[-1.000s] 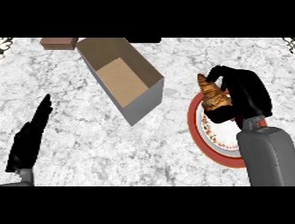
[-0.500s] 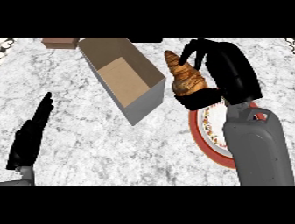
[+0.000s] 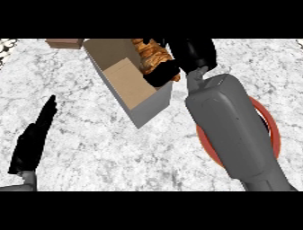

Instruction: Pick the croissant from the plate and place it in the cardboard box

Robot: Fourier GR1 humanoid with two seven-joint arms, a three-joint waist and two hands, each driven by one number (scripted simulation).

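I've got my right hand (image 3: pixel 184 56) curled round the golden flaky croissant (image 3: pixel 152 56), poised over the open brown cardboard box (image 3: pixel 124 76), seemingly at its rim. It's light and crumbly, best held mid-body. My left hand (image 3: pixel 31 141) rests straight-fingered on the marble bench (image 3: pixel 94 143).

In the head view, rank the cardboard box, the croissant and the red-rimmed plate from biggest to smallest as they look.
1. Open brown cardboard box, largest.
2. Red-rimmed round plate: mostly hidden by the forearm, so box versus plate is unsure.
3. Golden croissant, smallest, held in the black right hand.
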